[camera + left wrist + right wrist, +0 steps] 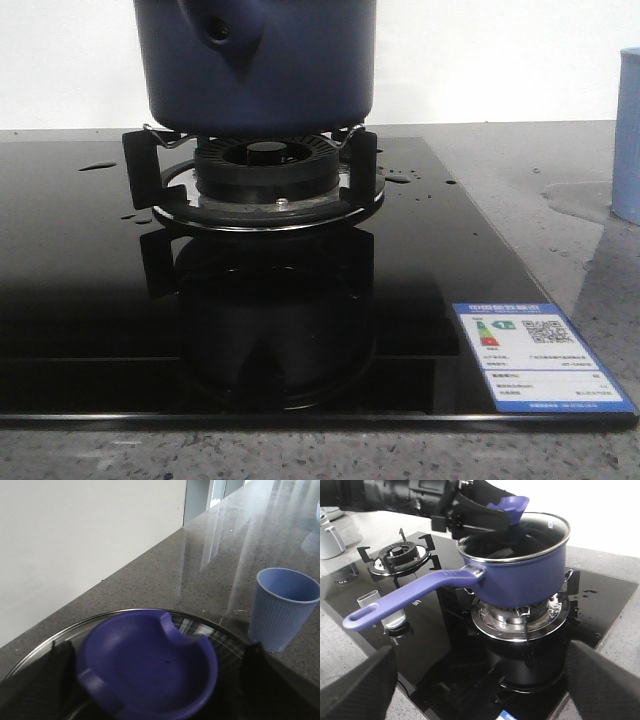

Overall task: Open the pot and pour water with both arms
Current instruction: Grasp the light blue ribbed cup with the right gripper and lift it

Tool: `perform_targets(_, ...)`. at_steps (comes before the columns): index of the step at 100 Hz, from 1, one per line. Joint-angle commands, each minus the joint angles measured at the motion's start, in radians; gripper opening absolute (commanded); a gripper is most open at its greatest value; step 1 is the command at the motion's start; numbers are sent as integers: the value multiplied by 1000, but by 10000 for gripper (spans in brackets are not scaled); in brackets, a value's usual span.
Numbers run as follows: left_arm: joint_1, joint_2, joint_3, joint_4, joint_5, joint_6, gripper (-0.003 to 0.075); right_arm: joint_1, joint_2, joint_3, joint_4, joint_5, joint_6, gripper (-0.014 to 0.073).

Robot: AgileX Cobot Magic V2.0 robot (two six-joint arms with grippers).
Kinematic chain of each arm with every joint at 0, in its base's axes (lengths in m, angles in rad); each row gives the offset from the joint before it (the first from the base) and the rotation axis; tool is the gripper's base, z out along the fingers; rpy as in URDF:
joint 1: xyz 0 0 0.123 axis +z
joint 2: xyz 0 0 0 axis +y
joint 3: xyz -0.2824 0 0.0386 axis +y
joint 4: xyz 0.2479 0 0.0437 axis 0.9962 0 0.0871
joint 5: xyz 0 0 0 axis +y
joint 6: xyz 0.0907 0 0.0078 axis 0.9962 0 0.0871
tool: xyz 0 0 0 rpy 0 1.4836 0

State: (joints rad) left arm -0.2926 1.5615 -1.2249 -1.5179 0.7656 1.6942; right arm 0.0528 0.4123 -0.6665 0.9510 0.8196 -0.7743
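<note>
One pot (520,575) upright on burner (525,620), long handle (415,597) level, camera-facing.

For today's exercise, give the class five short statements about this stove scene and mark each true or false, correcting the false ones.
1. The pot sits on a burner of the black stove. True.
2. The left claw grips the lid's blue knob. True.
3. The glass lid lies flat and closed on the pot. False: it is tilted up at the pot's far rim.
4. The right claw is closed on the pot's long handle. False: it is open, clear of the handle.
5. The pale-blue cup lies tipped over. False: it stands upright on the counter.
</note>
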Motion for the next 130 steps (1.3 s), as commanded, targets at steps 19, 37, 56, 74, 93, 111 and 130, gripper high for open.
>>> perform_targets(19,-9,-22,-32,-139,10,4,536,-2,22,-32,50,-58,-14,593)
perform_targets(37,-9,-22,-32,-145,13,4,351,-2,22,-32,50,-67,-14,593)
perform_targets(56,-3,-29,-45,-143,32,4,283,-2,22,-32,50,-110,-14,593)
perform_targets(74,17,-79,-87,-145,35,4,282,-2,22,-32,25,-243,-14,593)
perform_targets(93,47,-171,-98,-141,34,-22,282,-2,25,-32,-141,-430,-14,593)
perform_targets(111,103,-256,-98,-130,27,-119,282,-2,25,-1,-252,-562,-14,593)
perform_targets(130,135,-339,-98,-111,27,-165,282,-2,25,111,-257,-634,-14,594)
